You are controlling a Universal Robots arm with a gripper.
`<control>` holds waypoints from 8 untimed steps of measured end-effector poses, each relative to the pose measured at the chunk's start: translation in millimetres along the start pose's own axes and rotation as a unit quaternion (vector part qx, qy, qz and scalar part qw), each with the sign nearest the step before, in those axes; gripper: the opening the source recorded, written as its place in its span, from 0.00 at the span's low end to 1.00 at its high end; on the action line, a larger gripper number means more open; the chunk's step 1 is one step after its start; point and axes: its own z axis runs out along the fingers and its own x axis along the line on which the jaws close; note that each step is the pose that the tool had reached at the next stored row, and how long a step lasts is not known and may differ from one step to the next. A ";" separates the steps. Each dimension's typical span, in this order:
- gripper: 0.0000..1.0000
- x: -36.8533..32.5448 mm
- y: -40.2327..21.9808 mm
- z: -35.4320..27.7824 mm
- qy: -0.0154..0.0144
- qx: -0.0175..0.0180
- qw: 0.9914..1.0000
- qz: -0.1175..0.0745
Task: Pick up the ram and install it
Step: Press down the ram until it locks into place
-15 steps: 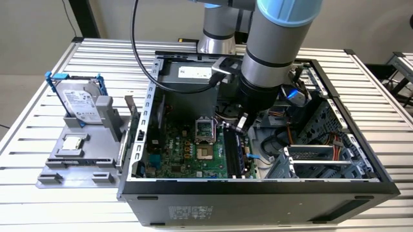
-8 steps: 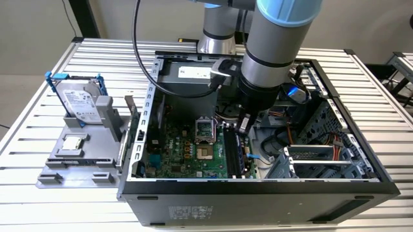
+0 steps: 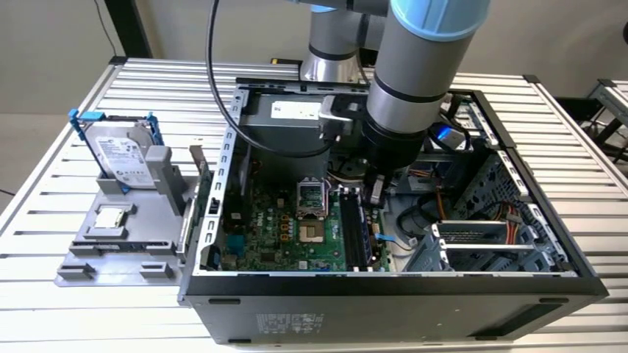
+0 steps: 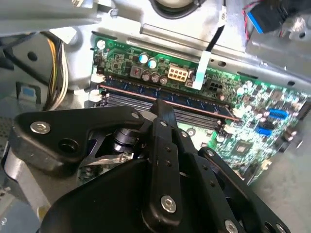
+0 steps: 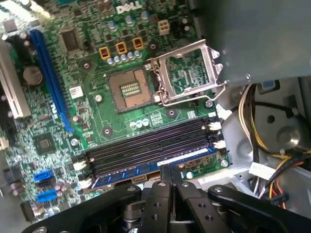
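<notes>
One slatted metal table (image 3: 59,309), carrying two holders: one open computer case (image 3: 393,305) and, close beside it toward the exterior view's left, one grey fixture (image 3: 118,254).

One robot arm (image 3: 417,73), reaching down into the case from above.

Inside the case: one green motherboard (image 3: 284,239), one bundle of coloured cables (image 5: 252,126) beside it.

On the fixture: one silver hard drive (image 3: 123,154) in a blue-handled frame, standing upright; one small square CPU chip (image 3: 110,218), lying flat nearer the camera.

On the motherboard: one CPU socket (image 5: 127,90) with its metal lid (image 5: 189,73) tilted up; several parallel memory slots (image 5: 150,143), exact number not clear, the dark ones empty.

One ram (image 5: 141,170), seated lengthwise in the slot nearest the board's edge, also seen in the second wrist view (image 4: 194,104).

One gripper (image 5: 170,170), black, fingers (image 5: 163,182) drawn together, tips at the ram's upper edge about midway along it; contact likely, though not certain.
</notes>
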 end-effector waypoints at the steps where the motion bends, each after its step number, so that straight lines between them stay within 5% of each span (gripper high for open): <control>1: 0.00 0.0 0.0 0.0 0.000 0.000 1.000 -0.009; 8: 0.00 0.0 0.0 0.7 0.000 -0.002 0.998 -0.065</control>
